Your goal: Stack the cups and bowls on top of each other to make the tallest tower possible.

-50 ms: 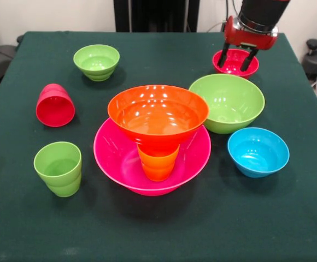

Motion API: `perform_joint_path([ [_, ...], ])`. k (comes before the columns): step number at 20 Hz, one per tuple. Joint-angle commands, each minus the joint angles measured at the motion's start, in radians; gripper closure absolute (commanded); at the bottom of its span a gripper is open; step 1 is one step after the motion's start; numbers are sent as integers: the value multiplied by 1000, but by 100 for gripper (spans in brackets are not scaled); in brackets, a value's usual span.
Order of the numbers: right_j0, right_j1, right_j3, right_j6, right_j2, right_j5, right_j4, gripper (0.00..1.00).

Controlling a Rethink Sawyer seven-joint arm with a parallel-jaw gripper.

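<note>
While its gripper (pixel 236 59) spreads open over the glossy red bowl (pixel 235 63), nothing is held.

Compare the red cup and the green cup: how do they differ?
The red cup lies tipped on its side, mouth facing the camera; the green cup stands upright, mouth up. The red cup sits farther back on the table than the green cup. Both share the same stepped shape.
</note>
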Motion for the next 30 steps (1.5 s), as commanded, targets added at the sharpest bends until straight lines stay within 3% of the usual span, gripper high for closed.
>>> perform_joint_path([
  [1,34,32,-54,115,21,-55,29,0],
  [30,74,68,-76,117,-1,-69,64,0],
])
